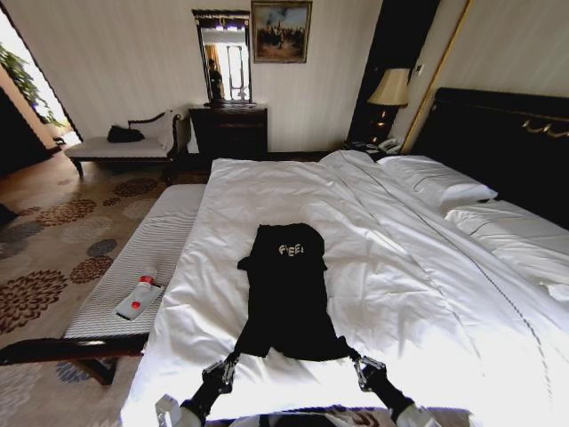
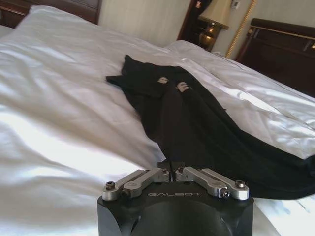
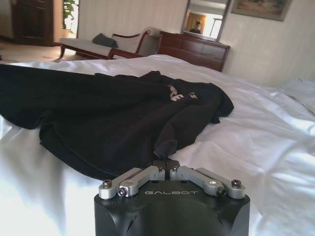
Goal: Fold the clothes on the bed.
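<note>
The clothes are one black T-shirt [image 1: 286,294] with white chest lettering, lying lengthwise as a narrow strip on the white bed [image 1: 400,294], collar toward the far end. My left gripper [image 1: 228,360] is shut on the near left corner of the hem. My right gripper [image 1: 358,363] is shut on the near right corner. In the left wrist view the T-shirt [image 2: 197,123] runs away from the left gripper [image 2: 171,167], whose jaws are pressed together at the fabric's edge. In the right wrist view a bunched fold of the T-shirt [image 3: 108,113] reaches the right gripper [image 3: 166,164].
A grey striped bench [image 1: 151,258] stands along the bed's left side with a red-and-white packet [image 1: 138,301] on it. Pillows [image 1: 444,182] and a dark headboard [image 1: 498,124] are at the right. A chaise [image 1: 133,142], a dresser [image 1: 228,129] and a lamp [image 1: 389,89] stand by the far wall.
</note>
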Robot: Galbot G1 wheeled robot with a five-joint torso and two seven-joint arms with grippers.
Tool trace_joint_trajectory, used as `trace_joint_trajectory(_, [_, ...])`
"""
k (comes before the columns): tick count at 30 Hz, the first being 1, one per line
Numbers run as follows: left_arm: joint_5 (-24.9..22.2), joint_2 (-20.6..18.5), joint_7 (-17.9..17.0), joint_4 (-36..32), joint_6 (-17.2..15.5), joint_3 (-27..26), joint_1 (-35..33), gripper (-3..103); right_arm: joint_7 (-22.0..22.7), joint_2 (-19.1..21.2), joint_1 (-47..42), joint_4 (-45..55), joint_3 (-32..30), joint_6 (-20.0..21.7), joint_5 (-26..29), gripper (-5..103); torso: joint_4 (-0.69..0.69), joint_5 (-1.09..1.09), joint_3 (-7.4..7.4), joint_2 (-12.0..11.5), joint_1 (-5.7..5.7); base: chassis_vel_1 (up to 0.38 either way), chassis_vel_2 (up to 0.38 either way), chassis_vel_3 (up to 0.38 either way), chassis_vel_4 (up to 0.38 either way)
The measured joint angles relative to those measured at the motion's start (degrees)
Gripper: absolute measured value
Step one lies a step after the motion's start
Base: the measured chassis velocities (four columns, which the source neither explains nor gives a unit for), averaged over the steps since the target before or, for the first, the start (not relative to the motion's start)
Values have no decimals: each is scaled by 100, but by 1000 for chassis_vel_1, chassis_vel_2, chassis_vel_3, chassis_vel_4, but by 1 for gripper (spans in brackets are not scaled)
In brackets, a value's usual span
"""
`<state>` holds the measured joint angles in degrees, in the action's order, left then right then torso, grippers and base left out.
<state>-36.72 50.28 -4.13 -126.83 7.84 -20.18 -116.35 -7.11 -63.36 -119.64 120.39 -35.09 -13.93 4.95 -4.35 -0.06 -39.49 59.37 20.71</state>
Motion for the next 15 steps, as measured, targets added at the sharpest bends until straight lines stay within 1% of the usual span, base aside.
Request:
trace_joint_trajectory(2, [-74,-2,28,-12,93,-203,-228,0,90,-78,-57,49,35,96,69,0,0,0,0,0,0,0,0,0,0])
trace_joint_trajectory(3, [-74,-2,28,-12,93,-203,-228,0,90,-78,-57,49,35,96,69,0,0,0,0,0,0,0,0,0,0])
trace_joint_trajectory(5, [-94,4,70,-4,208,-372,-464,0,262,-119,-55,48,71,251,88,0,2,2,0,0,0,0,0,0,0])
trace_joint_trajectory(8, [-219,43,118,71,282,-552,-676,0,548,-164,-25,29,117,504,89,0,2,2,0,0,0,0,0,0,0])
trace_joint_trajectory(9, [-219,43,118,71,282,-552,-676,0,548,-164,-25,29,117,504,89,0,2,2,0,0,0,0,0,0,0])
trace_joint_trajectory(13, [-508,106,137,249,284,-709,-730,0,782,-252,-2,70,210,686,164,0,1,1,0,0,0,0,0,0,0])
trace_joint_trajectory(15, [-549,119,136,281,284,-736,-716,0,841,-283,-16,122,234,746,177,0,2,2,0,0,0,0,0,0,0])
